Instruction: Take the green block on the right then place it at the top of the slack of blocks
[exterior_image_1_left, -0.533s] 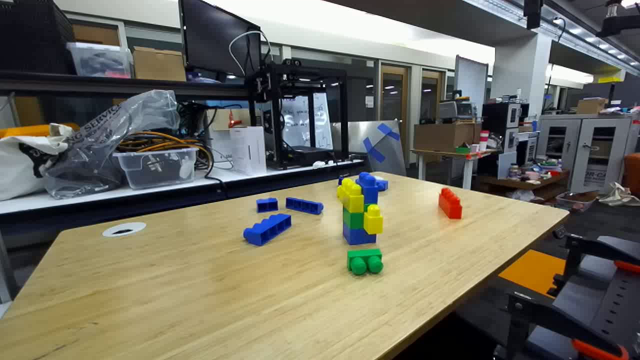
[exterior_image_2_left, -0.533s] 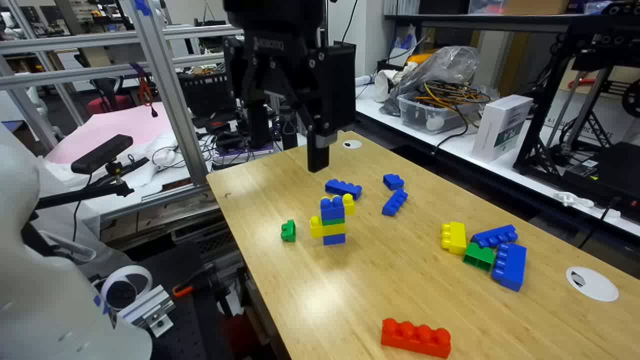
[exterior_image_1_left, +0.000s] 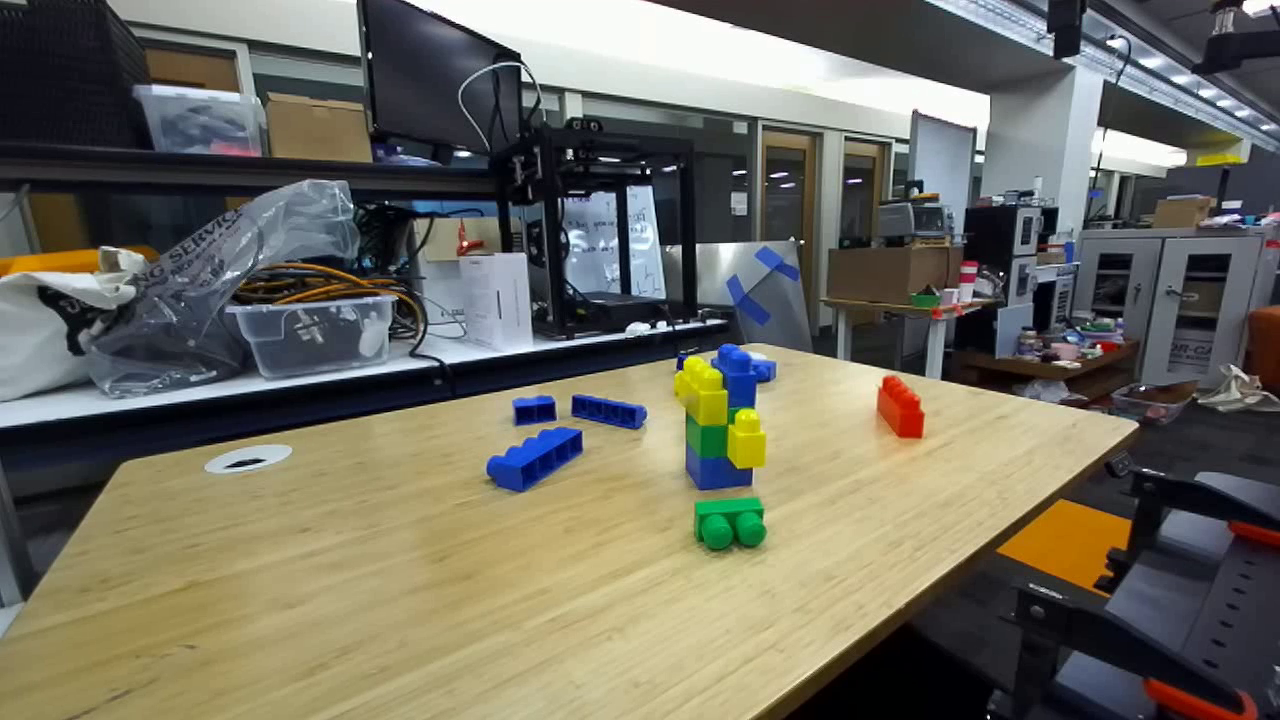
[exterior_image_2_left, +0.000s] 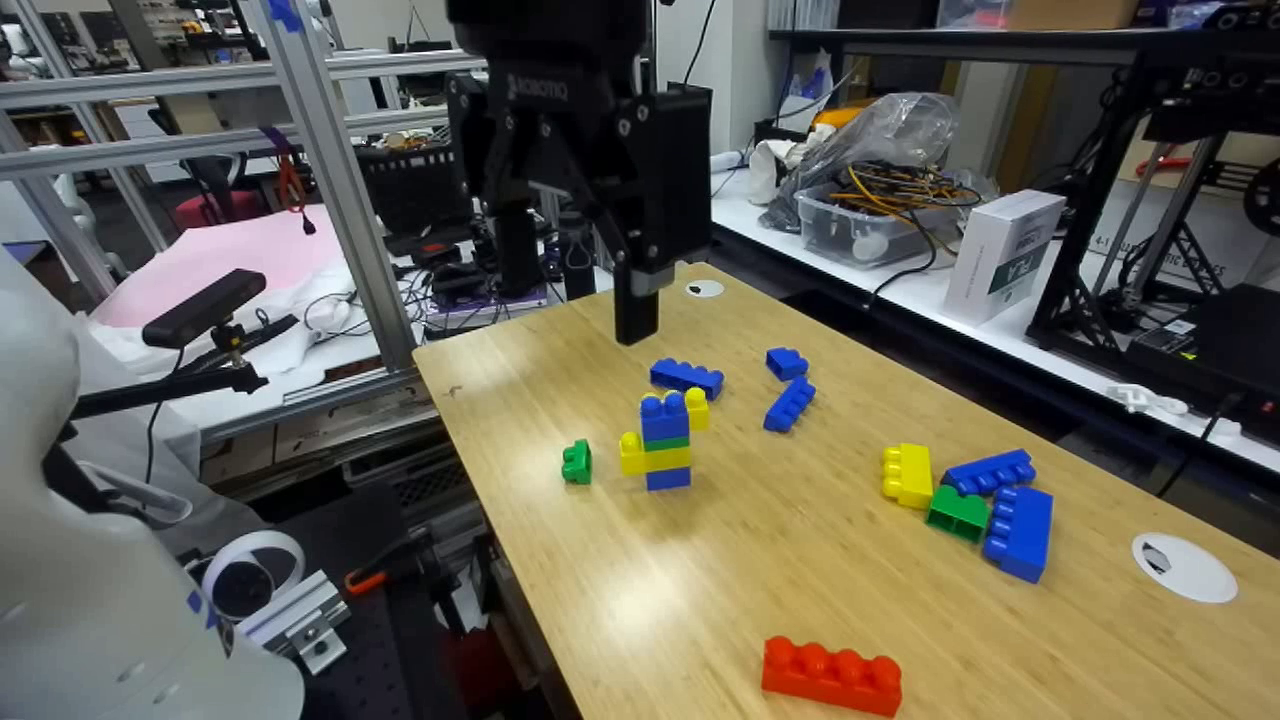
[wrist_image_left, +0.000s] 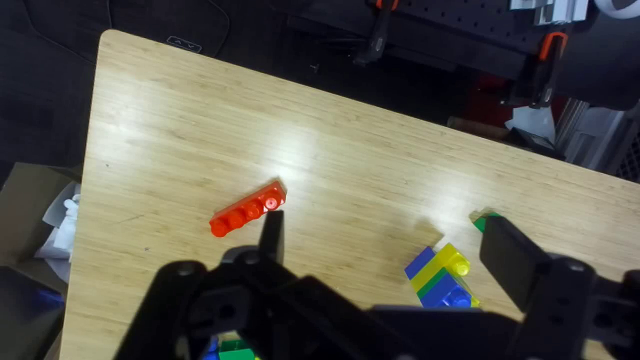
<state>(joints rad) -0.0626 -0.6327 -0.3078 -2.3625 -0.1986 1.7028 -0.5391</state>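
On the wooden bench (exterior_image_1_left: 400, 560) stands a short upright tower of toy bricks (exterior_image_1_left: 707, 440) in blue, green and yellow, with yellow brick ends jutting out at two heights. A loose green two-stud brick (exterior_image_1_left: 730, 524) lies on its side just in front of the tower in an exterior view, near it but apart, studs pointing away from the tower. A second green brick (exterior_image_2_left: 958, 513), hollow underside showing, lies well to the right of the tower in an exterior view, close among a yellow brick (exterior_image_2_left: 907, 476) and two long blue bricks (exterior_image_2_left: 1020, 533). Which of the two greens counts as the one on the right is unclear.

The pincer (wrist_image_left: 385, 237) hangs higher than the tower, its fingers (wrist_image_left: 510, 260) spread wide apart; in the wrist view the tower shows in the gap between them, and one finger partly covers the loose green two-stud brick.

A red four-stud brick (exterior_image_1_left: 901, 408) sits studs up, well apart from the tower, to its right and farther back in an exterior view. On the tower's left in an exterior view lie a short blue brick (exterior_image_1_left: 534, 410) and two more long blue bricks (exterior_image_1_left: 535, 460).
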